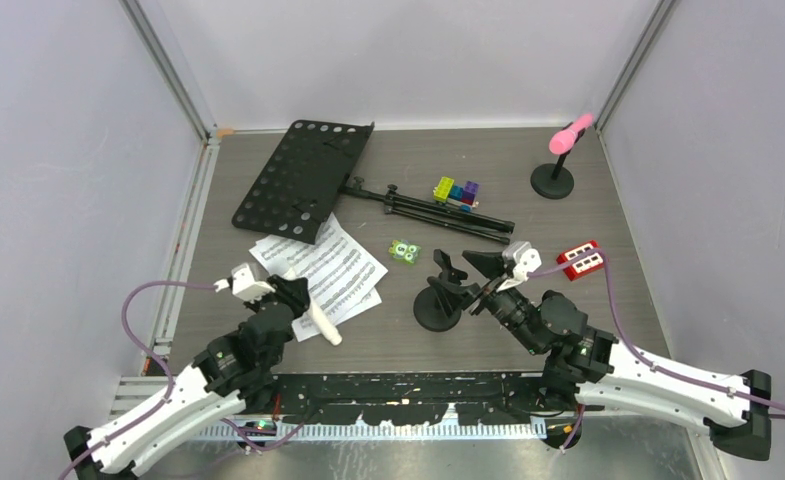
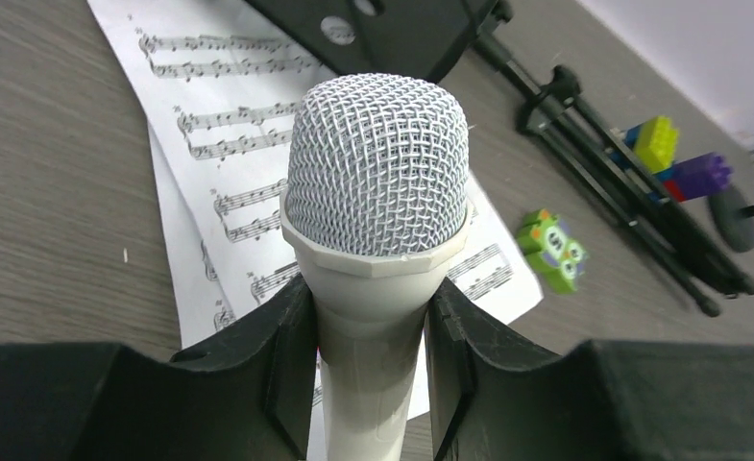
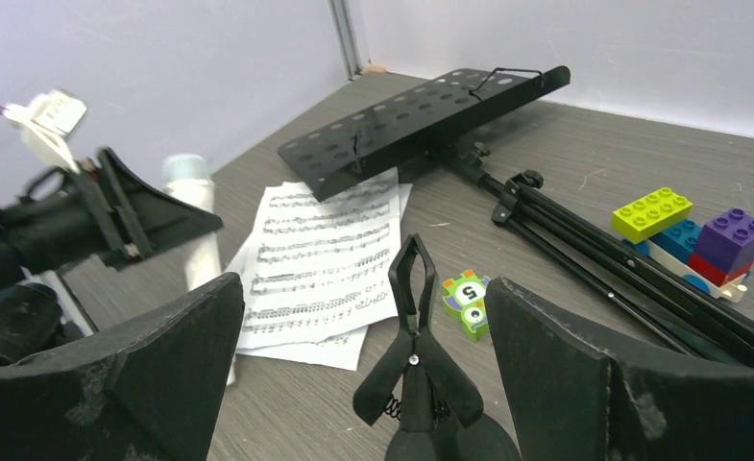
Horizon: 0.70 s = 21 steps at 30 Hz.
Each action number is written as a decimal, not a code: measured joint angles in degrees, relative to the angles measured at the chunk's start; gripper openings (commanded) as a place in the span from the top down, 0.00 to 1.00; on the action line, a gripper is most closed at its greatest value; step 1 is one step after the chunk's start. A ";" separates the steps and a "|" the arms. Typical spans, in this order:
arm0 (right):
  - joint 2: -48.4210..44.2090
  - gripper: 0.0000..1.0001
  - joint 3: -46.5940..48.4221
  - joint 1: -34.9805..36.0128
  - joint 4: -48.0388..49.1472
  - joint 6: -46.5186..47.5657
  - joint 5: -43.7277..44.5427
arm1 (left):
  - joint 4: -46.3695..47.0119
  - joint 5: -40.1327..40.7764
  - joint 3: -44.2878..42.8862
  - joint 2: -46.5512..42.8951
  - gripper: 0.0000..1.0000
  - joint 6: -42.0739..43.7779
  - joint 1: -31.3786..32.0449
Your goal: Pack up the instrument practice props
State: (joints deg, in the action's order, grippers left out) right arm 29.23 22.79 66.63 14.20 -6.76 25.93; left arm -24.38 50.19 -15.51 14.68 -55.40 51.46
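My left gripper (image 1: 293, 300) is shut on the white microphone (image 1: 324, 326), its fingers clamping the handle just below the mesh head (image 2: 377, 173), above the white sheet-music pages (image 1: 320, 268). My right gripper (image 1: 471, 277) stands open, its fingers wide on either side of the spring clip of a black round-based mic mount (image 3: 413, 370), not touching it. The black perforated music desk (image 1: 303, 178) lies flat at the back left, its folded tripod legs (image 1: 438, 210) stretching right. The pink microphone (image 1: 571, 133) sits in the other mount (image 1: 553, 181) at the back right.
Colourful toy blocks (image 1: 456, 190) lie against the tripod legs, and a small green block (image 1: 404, 251) sits near the pages. A red keypad (image 1: 580, 258) lies right of my right gripper. Grey walls with metal posts enclose the table on three sides.
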 measured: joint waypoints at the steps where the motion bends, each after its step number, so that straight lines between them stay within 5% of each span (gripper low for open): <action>1: -0.39 0.00 0.39 0.00 -0.63 -0.57 -0.17 | -0.17 0.07 0.02 2.05 1.00 -0.72 -0.02; 7: -2.01 0.00 2.47 0.00 -4.35 -2.51 -0.55 | 1.51 -5.27 -1.29 16.41 1.00 -2.25 -7.23; 14: -3.54 0.00 3.04 0.00 -7.74 -4.15 -0.11 | 7.19 -24.28 -4.00 31.74 0.99 -0.55 -29.88; 21: -5.88 0.00 3.04 0.00 -10.19 -4.52 1.97 | 12.26 -33.79 -6.29 40.54 0.53 1.64 -34.64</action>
State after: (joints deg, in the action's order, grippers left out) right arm 23.35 25.82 66.63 4.01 -11.29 27.90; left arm -12.12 16.40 -21.80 55.22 -53.76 16.82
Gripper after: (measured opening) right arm 0.996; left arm 0.396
